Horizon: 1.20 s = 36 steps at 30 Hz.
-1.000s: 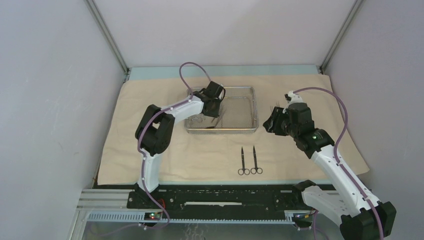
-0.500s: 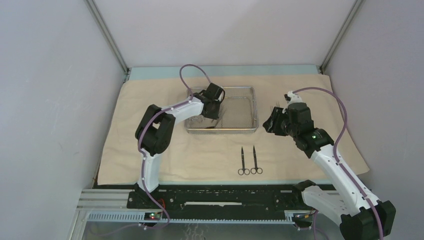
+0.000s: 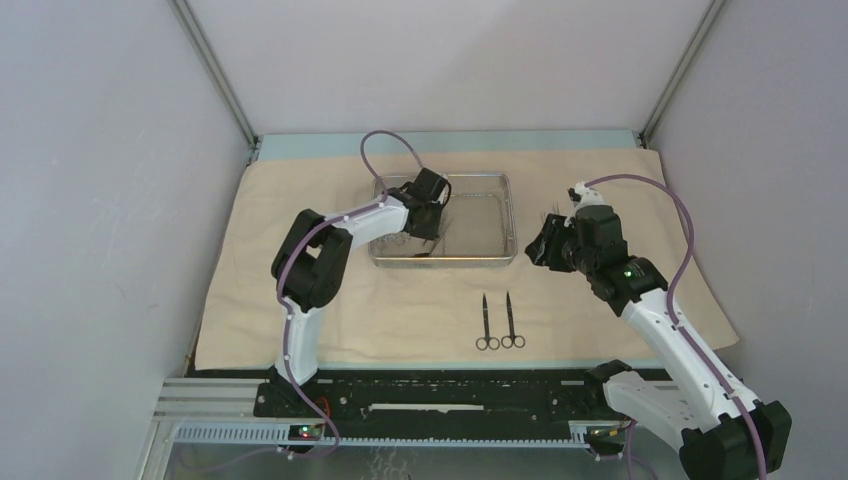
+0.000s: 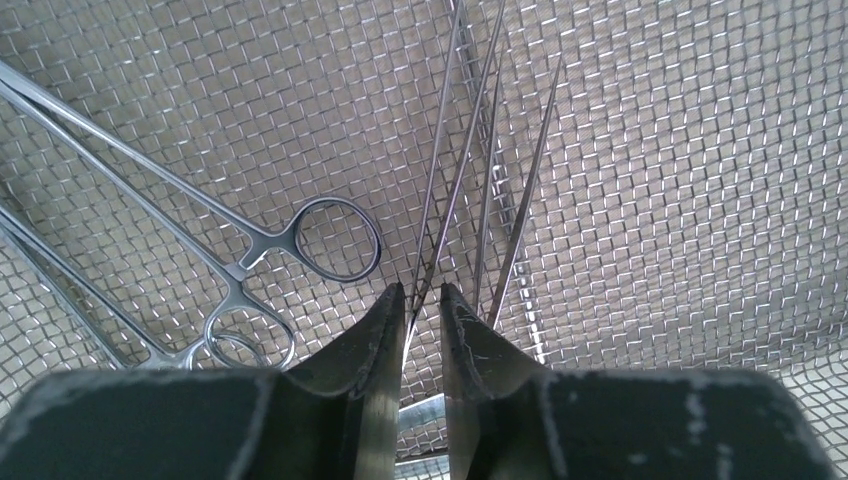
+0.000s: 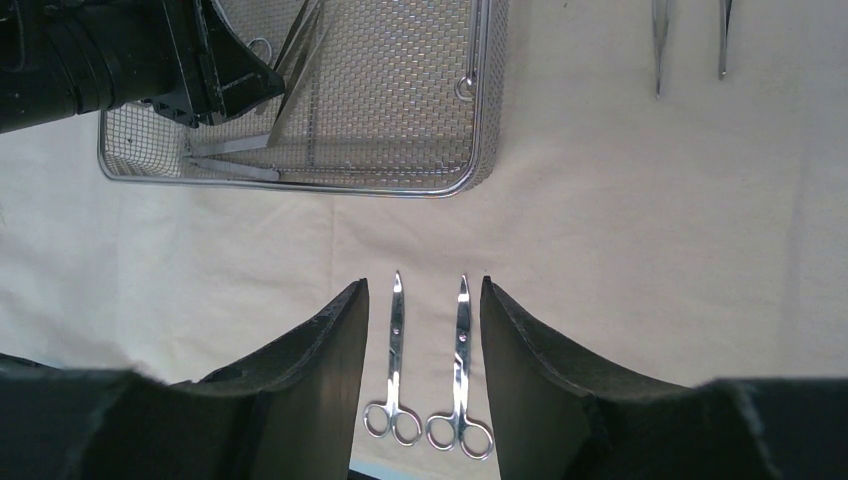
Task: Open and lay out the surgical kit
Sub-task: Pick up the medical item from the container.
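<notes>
Tweezers (image 4: 427, 262) lie between the left pincer's (image 4: 421, 300) narrowly parted fingers (image 4: 372, 350) inside the tray (image 3: 507, 215); right pincer (image 5: 424, 287) hovers spread.

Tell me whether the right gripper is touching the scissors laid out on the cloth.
Apart. The top view shows the right gripper beside the tray, with bare cloth between it and the two scissors.

Woven steel mesh tray (image 4: 700, 150), bright wire; slim tweezers (image 4: 452, 150) and ring-handled clamps (image 4: 262, 236), smooth polished steel; scissors (image 5: 397, 340), glossy metal; cloth wrap (image 5: 650, 250), beige, matt, smooth.
</notes>
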Each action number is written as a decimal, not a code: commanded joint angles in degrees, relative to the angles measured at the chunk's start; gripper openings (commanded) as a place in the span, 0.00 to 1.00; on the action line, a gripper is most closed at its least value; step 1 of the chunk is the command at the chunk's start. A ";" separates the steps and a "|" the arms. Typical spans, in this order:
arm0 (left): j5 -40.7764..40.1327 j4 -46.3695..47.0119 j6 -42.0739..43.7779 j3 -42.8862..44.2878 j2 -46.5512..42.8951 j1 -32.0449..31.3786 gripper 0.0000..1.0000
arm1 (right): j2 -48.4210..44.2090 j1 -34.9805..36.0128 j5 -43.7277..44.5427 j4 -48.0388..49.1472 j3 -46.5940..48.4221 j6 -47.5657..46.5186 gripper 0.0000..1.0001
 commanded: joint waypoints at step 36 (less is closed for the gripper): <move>-6.48 0.16 -5.44 -11.23 -24.53 1.11 0.00 | -3.42 -0.30 -0.20 0.54 1.95 -0.94 0.53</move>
